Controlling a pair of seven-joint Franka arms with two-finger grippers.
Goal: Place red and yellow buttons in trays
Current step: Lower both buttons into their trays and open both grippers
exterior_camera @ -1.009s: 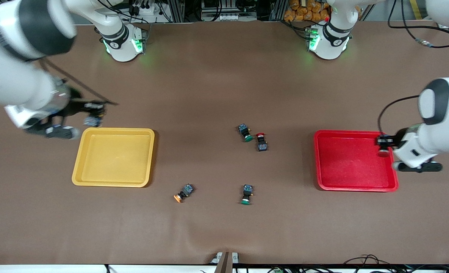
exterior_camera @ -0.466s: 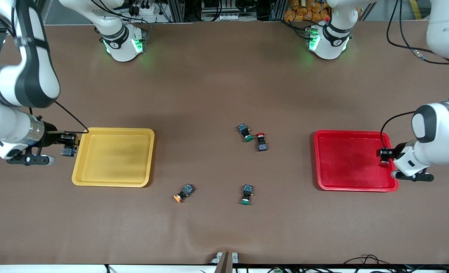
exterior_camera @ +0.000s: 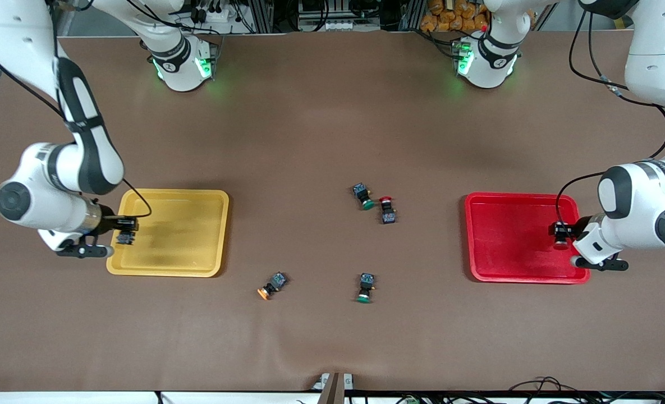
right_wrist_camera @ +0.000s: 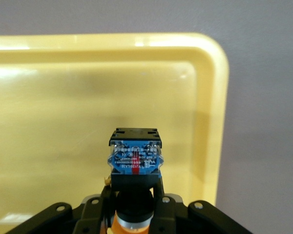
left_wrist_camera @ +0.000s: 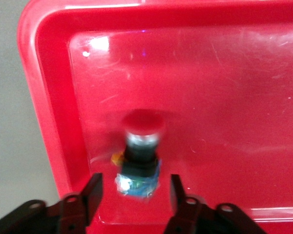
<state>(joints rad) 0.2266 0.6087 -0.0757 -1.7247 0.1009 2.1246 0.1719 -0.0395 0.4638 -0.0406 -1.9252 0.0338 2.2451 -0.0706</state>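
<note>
My left gripper (exterior_camera: 560, 235) hangs low over the red tray (exterior_camera: 506, 235), at the tray's end nearest the left arm. Its fingers (left_wrist_camera: 93, 192) stand open. A red-capped button (left_wrist_camera: 141, 151) sits free between and just ahead of them on the tray floor (left_wrist_camera: 210, 87). My right gripper (exterior_camera: 124, 231) is over the yellow tray (exterior_camera: 180, 235), just inside the rim nearest the right arm, and is shut on a yellow-capped button (right_wrist_camera: 135, 156). Mid-table lie another red-capped button (exterior_camera: 387, 209) and another yellow-capped button (exterior_camera: 271, 284).
Two green-capped buttons lie on the brown table: one (exterior_camera: 363, 196) beside the loose red-capped button, the other (exterior_camera: 365, 287) nearer the front camera. Both arm bases stand along the table's back edge.
My right gripper moved from outside the yellow tray to over its floor, still holding its button. My left gripper sank lower over the red tray and opened, letting go of the red-capped button.
</note>
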